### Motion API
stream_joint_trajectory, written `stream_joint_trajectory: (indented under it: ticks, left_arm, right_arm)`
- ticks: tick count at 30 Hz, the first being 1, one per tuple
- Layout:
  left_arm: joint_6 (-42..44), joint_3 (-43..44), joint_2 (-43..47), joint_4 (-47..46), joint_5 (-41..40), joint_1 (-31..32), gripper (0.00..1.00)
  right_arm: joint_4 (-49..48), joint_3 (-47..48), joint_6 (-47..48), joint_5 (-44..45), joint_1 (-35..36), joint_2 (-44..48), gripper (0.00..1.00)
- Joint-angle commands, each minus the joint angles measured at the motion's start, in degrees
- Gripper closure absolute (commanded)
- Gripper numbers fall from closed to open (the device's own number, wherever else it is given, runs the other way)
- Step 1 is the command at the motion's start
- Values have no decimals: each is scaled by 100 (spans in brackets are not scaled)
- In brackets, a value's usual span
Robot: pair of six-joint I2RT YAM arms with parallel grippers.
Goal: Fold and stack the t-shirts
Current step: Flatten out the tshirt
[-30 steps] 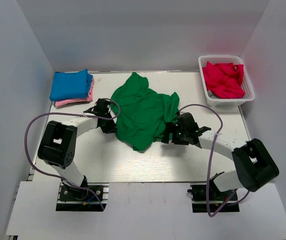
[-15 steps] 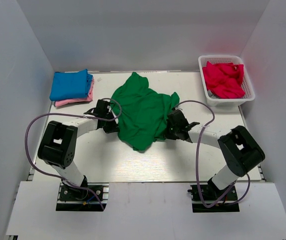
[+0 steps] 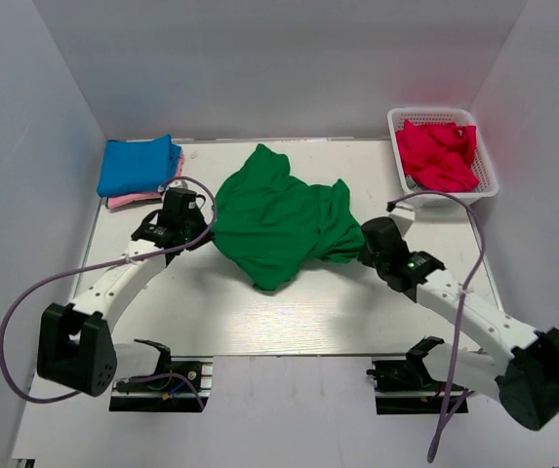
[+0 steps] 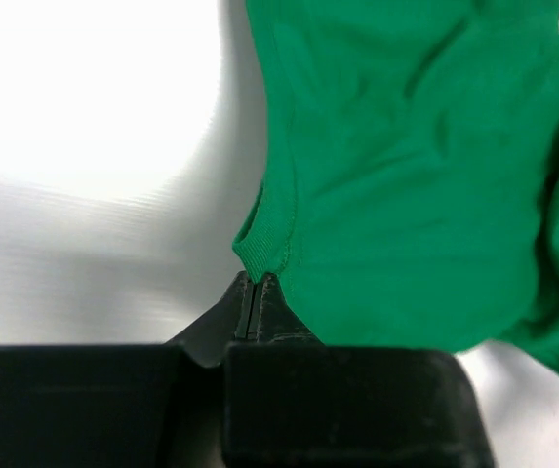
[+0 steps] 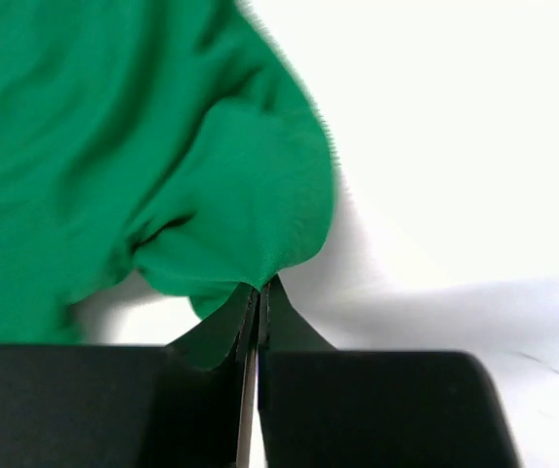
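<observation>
A large dark green t-shirt (image 3: 279, 219) hangs crumpled between my two grippers over the middle of the table. My left gripper (image 3: 207, 232) is shut on its left hem; in the left wrist view the ribbed edge of the green t-shirt (image 4: 406, 185) is pinched at the tips of the left gripper (image 4: 258, 283). My right gripper (image 3: 362, 249) is shut on the right edge; in the right wrist view a fold of the green t-shirt (image 5: 113, 146) runs into the closed tips of the right gripper (image 5: 261, 289). A folded blue t-shirt (image 3: 138, 166) lies on a folded pink t-shirt (image 3: 144, 199) at the back left.
A white lattice basket (image 3: 444, 114) at the back right holds a crumpled red t-shirt (image 3: 438, 156). White walls enclose the table on three sides. Cables loop from both arms over the near part of the table.
The right gripper has shut on the shirt's right edge. Both arms have drawn outward, left arm leftward and right arm rightward, pulling the green shirt wider between them.
</observation>
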State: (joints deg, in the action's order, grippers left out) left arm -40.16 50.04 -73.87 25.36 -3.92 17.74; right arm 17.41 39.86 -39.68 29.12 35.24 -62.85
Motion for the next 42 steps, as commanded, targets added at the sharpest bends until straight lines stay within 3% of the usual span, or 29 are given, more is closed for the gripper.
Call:
stream_joint_trajectory:
  ticks: [1,11,18,23,30,37,42]
  left_arm:
    - [-132,260,434,618,-845,-95,100]
    - [-203,848,900,1120,-1637,-95,100]
    - [140,2561,1172,1260,-1691,-95,100]
    - [474,3432,1568,1190,-1288,-33,100]
    - [711,4495,2156,1137,-523,-33,100]
    - [712,4909,2465,1137,208,-95,100]
    - [712,4507,2289,1129,261,-95,100]
  right_arm:
    - [1270,110,-276,1173,-140,492,100]
    - [2170,549,-391,2264,-431,1732,100]
    - [1933,1855,504,2642,-475,2109,100]
    - [1275,2551,1426,2573,-457,2767,100]
    - [1115,3702,1999,2282,-457,3173,100]
    - [1045,4355,2404,1676,-457,3244,100]
    - [984,4277,2457,1921,-422,2849,100]
